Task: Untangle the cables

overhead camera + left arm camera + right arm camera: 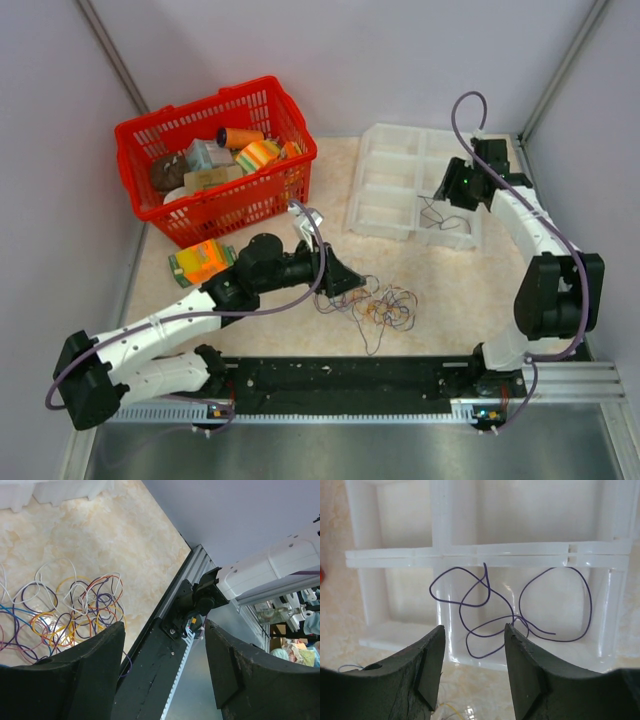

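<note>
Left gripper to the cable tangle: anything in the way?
Nothing visible. The left gripper, jaws open, is held well above the cables, which lie loose on the bare table. The red basket and white tray stand farther back, off that path.

Basket back left, tray back right holding single cable; cable tangle in front

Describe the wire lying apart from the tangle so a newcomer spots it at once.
Find the white plastic compartment tray at the table's far right; the open right gripper hovers over its near-right corner. There lies one thin purple wire in loose loops. Unlike the multicoloured tangle of wires mid-table, it is alone and a single colour.
</note>
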{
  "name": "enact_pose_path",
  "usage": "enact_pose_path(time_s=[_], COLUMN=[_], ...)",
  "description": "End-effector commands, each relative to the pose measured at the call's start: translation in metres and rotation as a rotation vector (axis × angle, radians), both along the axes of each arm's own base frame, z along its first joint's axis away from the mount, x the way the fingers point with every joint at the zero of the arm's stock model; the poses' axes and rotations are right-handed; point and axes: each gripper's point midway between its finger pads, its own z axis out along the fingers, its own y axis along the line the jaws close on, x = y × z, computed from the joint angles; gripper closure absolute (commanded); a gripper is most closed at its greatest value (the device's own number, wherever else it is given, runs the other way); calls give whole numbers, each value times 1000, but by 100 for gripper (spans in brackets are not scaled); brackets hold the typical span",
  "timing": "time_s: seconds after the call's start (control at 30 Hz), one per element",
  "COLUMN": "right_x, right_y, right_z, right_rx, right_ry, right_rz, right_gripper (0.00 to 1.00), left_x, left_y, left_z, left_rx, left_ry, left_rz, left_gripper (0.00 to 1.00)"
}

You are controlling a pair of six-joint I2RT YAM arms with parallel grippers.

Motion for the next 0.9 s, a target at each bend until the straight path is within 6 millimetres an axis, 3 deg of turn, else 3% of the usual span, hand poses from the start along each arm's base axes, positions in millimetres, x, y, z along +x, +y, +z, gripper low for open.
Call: enact_pose_path(time_s=[0.0, 0.1, 0.2, 0.27, 0.37, 0.53, 0.6, 0.73, 0.87], right_x=[37, 48, 46, 38, 19, 31, 29, 14, -29], right_y=[15, 13, 10, -5, -35, -28, -24, -22, -25], right_z=[17, 1, -29, -50, -72, -76, -68, -26, 8], right_rx=[120, 121, 85, 9, -140, -146, -145, -242, -323], right_ry=[-59, -32, 22, 61, 86, 54, 61, -28, -42], right_rz=[-64, -93, -97, -134, -211, -106, -88, -98, -94], right_gripper=[51, 54, 69, 82, 94, 94, 86, 62, 55], left_x=[7, 7, 6, 5, 7, 15, 16, 17, 14], left_y=[-4, -4, -2, 0, 3, -1, -7, -11, -14], left_z=[32, 31, 26, 19, 8, -2, -3, -20, -40], left_rx=[-38, -45, -44, -36, -13, 49, 65, 95, 110], left_ry=[-75, -70, -59, -51, -41, -50, -47, -10, 34], left_rz=[2, 4, 9, 16, 35, 39, 14, 2, -12], left_gripper=[31, 31, 31, 32, 31, 30, 30, 29, 27])
